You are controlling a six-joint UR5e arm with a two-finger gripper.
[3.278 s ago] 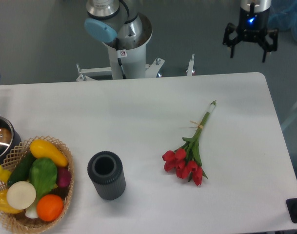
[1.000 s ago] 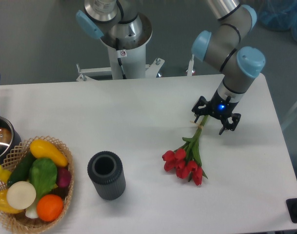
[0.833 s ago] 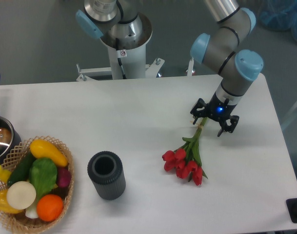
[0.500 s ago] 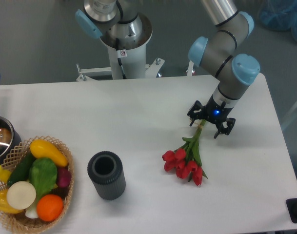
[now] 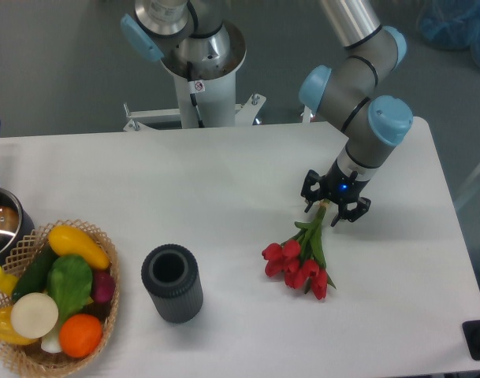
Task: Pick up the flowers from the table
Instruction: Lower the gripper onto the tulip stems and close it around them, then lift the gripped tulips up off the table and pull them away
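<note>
The flowers [image 5: 301, 262], a small bunch of red tulips with thin green stems, lie on the white table [image 5: 224, 181] right of centre, blooms toward the front. My gripper [image 5: 324, 210] hangs low over the upper part of the stems, open, one finger on each side of them. The far ends of the stems are hidden under the gripper body. Whether the fingers touch the table cannot be made out.
A dark grey ribbed cylinder [image 5: 172, 282] stands upright front centre. A wicker basket [image 5: 54, 299] of colourful vegetables sits at the front left corner, with a metal pot [image 5: 1, 224] behind it. The arm's base [image 5: 200, 71] stands beyond the far edge.
The gripper has come down from high at the back right and slid left and forward along the stems. The flowers have not moved.
</note>
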